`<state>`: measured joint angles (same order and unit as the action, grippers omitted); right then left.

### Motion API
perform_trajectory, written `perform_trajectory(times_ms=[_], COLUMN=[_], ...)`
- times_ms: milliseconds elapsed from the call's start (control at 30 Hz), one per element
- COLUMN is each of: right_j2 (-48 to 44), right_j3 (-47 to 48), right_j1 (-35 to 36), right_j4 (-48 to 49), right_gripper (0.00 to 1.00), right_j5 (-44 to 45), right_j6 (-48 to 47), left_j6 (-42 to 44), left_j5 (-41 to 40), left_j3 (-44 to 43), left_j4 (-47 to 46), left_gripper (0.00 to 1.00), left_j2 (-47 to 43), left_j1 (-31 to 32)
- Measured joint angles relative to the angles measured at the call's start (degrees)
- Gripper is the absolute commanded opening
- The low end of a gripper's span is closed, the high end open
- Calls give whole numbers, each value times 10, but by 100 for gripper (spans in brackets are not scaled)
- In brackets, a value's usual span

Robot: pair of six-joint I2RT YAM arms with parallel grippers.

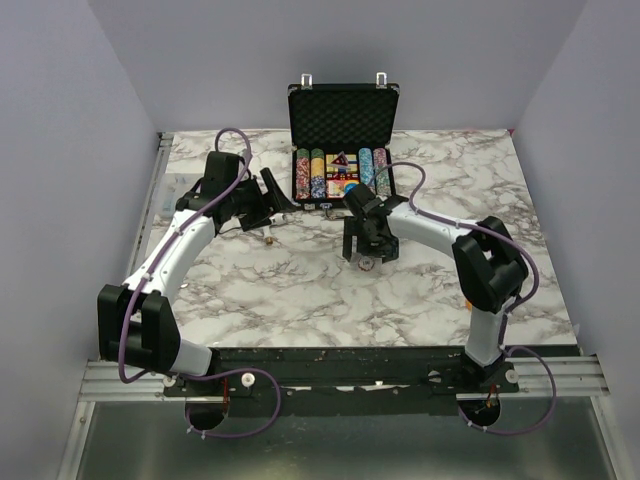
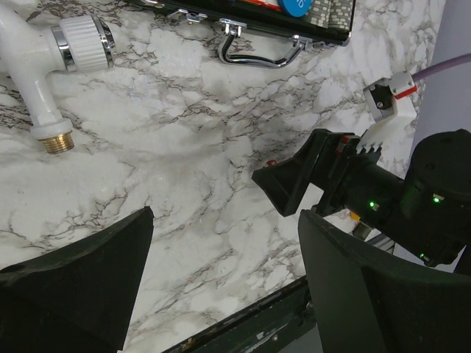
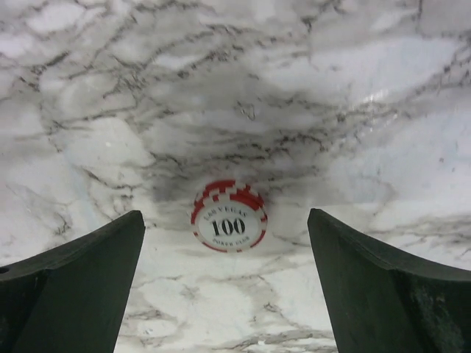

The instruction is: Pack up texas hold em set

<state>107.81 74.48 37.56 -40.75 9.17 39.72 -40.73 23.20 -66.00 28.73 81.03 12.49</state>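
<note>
From above, our right gripper [image 1: 365, 250] hangs spread over a loose chip [image 1: 366, 263], with the open case [image 1: 343, 112] beyond it. Our left gripper [image 1: 278, 200] is spread and empty. The left wrist adds the case's handle [image 2: 259, 55]. Only the right wrist shows the chip flat and centred between the fingers [image 3: 73, 287], so we should lower squarely and pinch its edges.

Grey-veined white marble desk [image 1: 300, 300] is carrying everything. 1 white plastic pipe fitting [image 2: 37, 81], with 1 chrome ring and 1 brass threaded end, is lying flat on it in the left wrist view. Pale lavender walls [image 1: 60, 150] are enclosing 3 sides. Aluminium rails [image 1: 585, 375] are running along the near edge.
</note>
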Motion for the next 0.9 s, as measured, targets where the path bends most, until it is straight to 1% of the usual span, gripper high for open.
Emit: perform_trajectory(times_ms=[100, 200, 333, 467, 567, 667, 900], right_j2=[30, 41, 43, 47, 54, 59, 74], right_j3=[33, 35, 35, 38, 47, 55, 77], right_j1=[0, 0, 0, 0, 0, 0, 0], right_j4=[-7, -15, -18, -20, -24, -28, -48], right_gripper=[86, 80, 74, 65, 60, 57, 55], right_j5=[8, 6, -9, -19, -23, -25, -32], right_j6=[-32, -51, -63, -68, -71, -73, -82], left_j6=[4, 7, 8, 8, 9, 9, 9], left_j5=[0, 0, 0, 0, 0, 0, 0], left_j3=[0, 0, 0, 0, 0, 0, 0], left_j4=[-1, -2, -2, -3, -3, -3, -3], left_gripper=[79, 79, 79, 79, 79, 79, 79], left_j2=[0, 0, 0, 0, 0, 0, 0], left_j1=[4, 6, 8, 9, 11, 11, 11])
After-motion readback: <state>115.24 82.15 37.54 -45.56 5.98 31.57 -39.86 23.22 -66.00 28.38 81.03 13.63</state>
